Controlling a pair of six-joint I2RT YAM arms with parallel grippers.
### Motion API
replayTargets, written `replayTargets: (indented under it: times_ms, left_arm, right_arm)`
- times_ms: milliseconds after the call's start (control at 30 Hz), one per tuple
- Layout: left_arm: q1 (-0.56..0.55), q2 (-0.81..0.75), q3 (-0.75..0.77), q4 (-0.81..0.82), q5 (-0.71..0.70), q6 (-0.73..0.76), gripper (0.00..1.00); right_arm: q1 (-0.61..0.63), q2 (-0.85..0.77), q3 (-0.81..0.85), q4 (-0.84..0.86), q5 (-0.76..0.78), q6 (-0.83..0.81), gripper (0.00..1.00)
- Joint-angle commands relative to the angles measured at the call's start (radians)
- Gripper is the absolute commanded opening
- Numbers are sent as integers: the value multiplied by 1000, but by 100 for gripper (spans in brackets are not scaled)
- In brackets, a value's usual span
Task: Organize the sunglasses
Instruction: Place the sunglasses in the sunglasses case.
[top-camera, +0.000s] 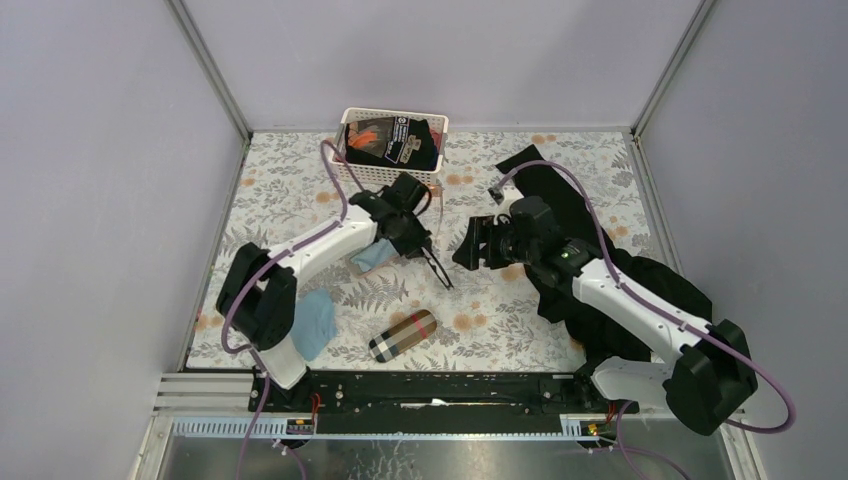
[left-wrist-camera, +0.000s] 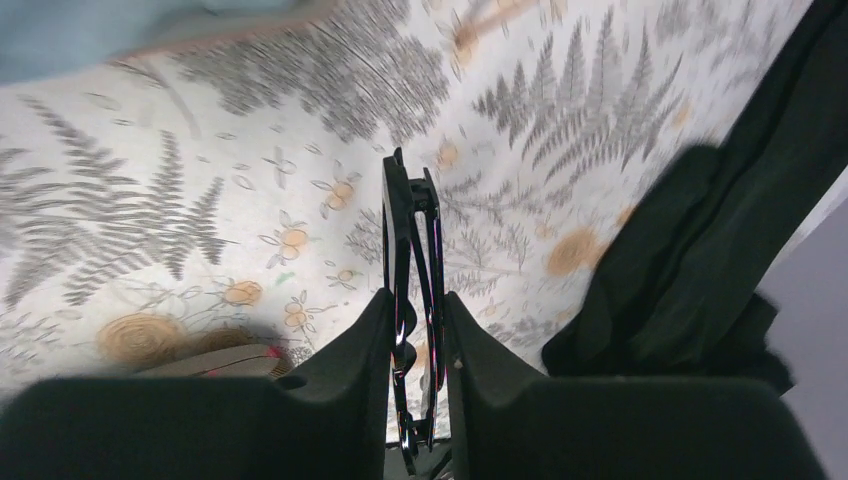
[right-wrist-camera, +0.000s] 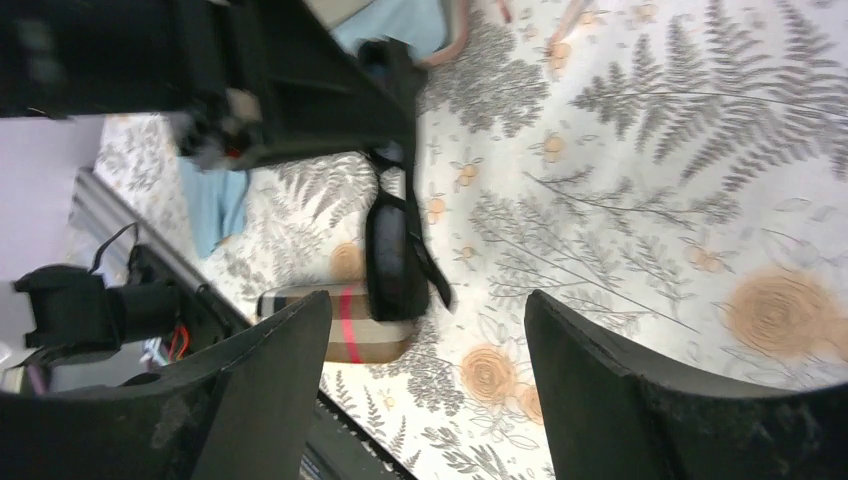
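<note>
left gripper (left-wrist-camera: 417, 315) clamps black sunglasses (left-wrist-camera: 405, 215) mid-table; right gripper (right-wrist-camera: 428, 308) gapes empty beside.

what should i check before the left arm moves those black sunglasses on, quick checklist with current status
1. Black sunglasses gripped in the left tool: ok, folded and pinched between both fingers.
2. Right tool free of the sunglasses: ok, jaws wide apart with nothing in them.
3. Plaid case open to take them: not ok, it looks closed and lies near the front edge.
4. Blue cloth out of the case's way: ok, it lies apart, to the case's left.
5. Sunglasses lifted off the table: ok, held clear of it.
</note>
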Motion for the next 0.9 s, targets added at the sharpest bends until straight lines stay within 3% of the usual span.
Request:
replayTargets:
  times_ms: [0, 200, 367, 867]
  left_arm:
    - [81, -81, 58, -195, -148, -122, 0]
    - [210, -103, 91, -352, -201, -212, 0]
    - [271, -100, 69, -387, -201, -324, 0]
    - [258, -119, -21, -377, -278, -795, 0]
  right_arm:
    - [3, -60, 44, -90, 176, -19, 78]
    - [2, -73, 40, -99, 201, -14, 78]
    - [2, -57, 37, -98, 164, -16, 78]
    - [2, -101, -38, -101, -1, -22, 78]
